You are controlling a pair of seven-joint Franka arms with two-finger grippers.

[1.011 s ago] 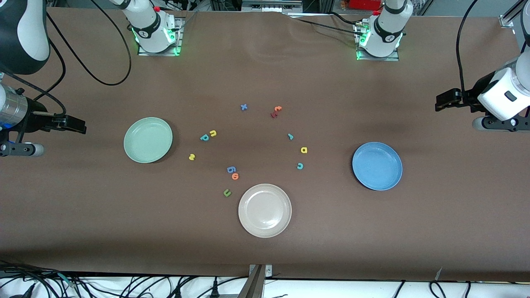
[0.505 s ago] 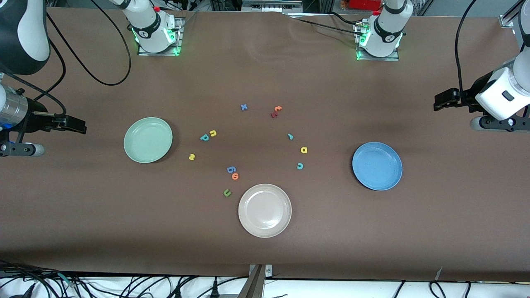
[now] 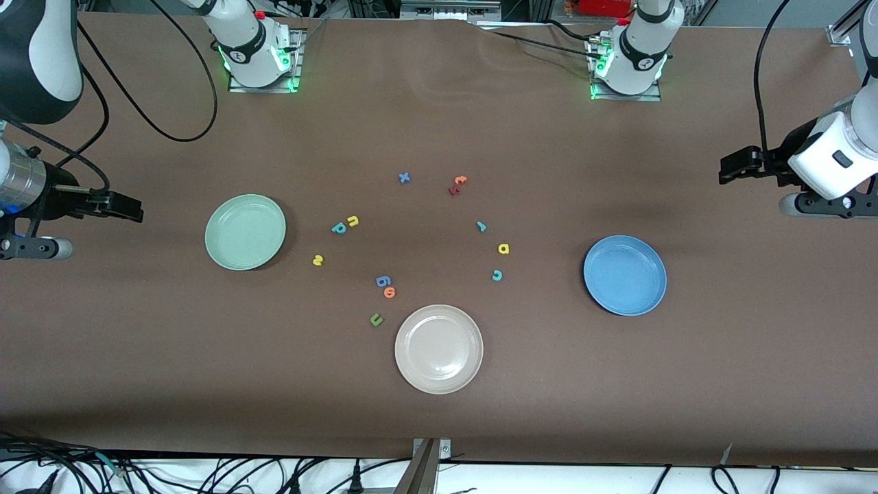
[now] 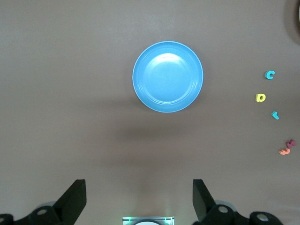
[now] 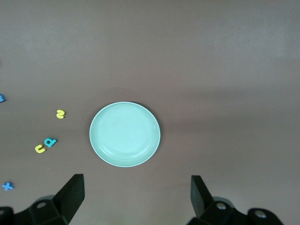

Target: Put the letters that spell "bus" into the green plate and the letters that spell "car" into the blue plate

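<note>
The green plate [image 3: 245, 232] [image 5: 124, 134] lies toward the right arm's end, with the yellow "u" [image 3: 352, 220], teal "b" [image 3: 339, 228] and yellow "s" [image 3: 317, 260] beside it. The blue plate [image 3: 625, 275] [image 4: 168, 76] lies toward the left arm's end, with the teal "r" [image 3: 481, 226], yellow "a" [image 3: 503, 249] and teal "c" [image 3: 497, 275] beside it. Both plates hold nothing. My left gripper [image 3: 726, 171] [image 4: 139, 199] hangs open high over the table's end, holding nothing. My right gripper [image 3: 137, 209] [image 5: 137, 197] hangs open over the other end, also holding nothing.
A cream-white plate [image 3: 439, 348] sits nearest the front camera. Near it lie a dark green "u" [image 3: 376, 319], an orange "o" [image 3: 389, 292] and a blue "6" [image 3: 383, 280]. A blue "x" [image 3: 404, 178] and a red and orange pair [image 3: 457, 184] lie toward the bases.
The left arm has stayed where it was. The letters, plates and right arm have not moved.
</note>
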